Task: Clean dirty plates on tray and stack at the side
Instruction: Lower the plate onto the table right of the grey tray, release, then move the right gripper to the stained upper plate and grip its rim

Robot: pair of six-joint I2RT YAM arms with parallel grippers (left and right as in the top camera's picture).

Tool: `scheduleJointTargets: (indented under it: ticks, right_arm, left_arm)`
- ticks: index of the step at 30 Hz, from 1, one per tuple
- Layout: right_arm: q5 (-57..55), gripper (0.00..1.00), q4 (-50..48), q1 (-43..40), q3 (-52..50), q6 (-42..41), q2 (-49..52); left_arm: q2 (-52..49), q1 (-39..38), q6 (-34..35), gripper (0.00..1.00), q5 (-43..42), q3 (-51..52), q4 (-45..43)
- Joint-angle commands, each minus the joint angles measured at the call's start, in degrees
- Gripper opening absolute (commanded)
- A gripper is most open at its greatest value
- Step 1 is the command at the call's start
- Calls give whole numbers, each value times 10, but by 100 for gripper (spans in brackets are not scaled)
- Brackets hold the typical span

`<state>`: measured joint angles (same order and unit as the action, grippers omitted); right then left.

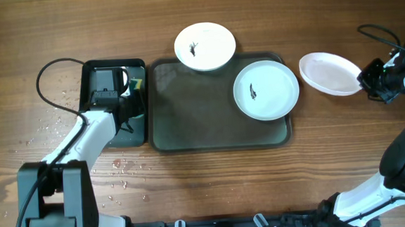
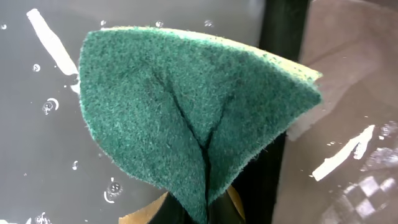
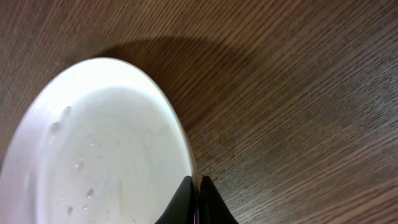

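Note:
Two white plates carry dark smudges. One [image 1: 266, 89] lies on the grey-green tray [image 1: 189, 121] at its right end. The other [image 1: 205, 46] overlaps the tray's far rim. A third plate [image 1: 329, 72], wet and without a smudge, is right of the tray, tilted. My right gripper [image 1: 367, 82] is shut on its right rim; the wrist view shows the fingers [image 3: 195, 186] pinching the rim of that plate [image 3: 93, 155] above the wood. My left gripper [image 1: 127, 97] is over the black tray, shut on a folded green sponge [image 2: 186, 112].
A narrow black tray [image 1: 91, 72] with water in it stands left of the grey-green tray. Water drops [image 1: 121, 168] are scattered on the wood at the front left. A black cable [image 1: 48, 73] loops at the far left.

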<state>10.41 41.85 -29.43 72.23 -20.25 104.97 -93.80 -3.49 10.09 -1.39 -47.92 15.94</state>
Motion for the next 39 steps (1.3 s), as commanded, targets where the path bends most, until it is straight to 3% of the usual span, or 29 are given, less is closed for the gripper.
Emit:
scheduleJointTargets:
  ticks: [1, 3, 7, 13, 17, 23, 26, 33, 39]
  right_arm:
    - [-3, 11, -5, 0, -3, 6, 7]
    - [-1, 27, -5, 0, -3, 6, 7]
    - [-1, 42, -5, 0, -3, 6, 7]
    - [13, 48, -7, 1, -3, 7, 7]
    - [36, 62, -15, 19, 10, 36, 7]
    - [51, 69, 44, 74, 118, 60, 1]
    - [51, 73, 46, 145, 150, 112, 1]
    - [42, 74, -78, 324, 134, 134, 18]
    - [-24, 73, -184, 417, 131, 126, 89]
  left_arm:
    - [-15, -4, -8, 4, -1, 3, -4]
    - [-15, -4, -7, 4, -19, 3, -4]
    - [-14, -4, -7, 4, -42, 3, -4]
    - [-9, -4, -7, 4, -41, 3, -3]
    - [18, -4, -7, 4, 3, 3, -1]
    - [88, -4, -7, 4, 45, 3, 14]
    - [127, -4, 14, 4, 93, 3, 28]
    - [143, -4, 41, 4, 120, 3, 56]
    - [143, -4, 44, 4, 119, 3, 56]
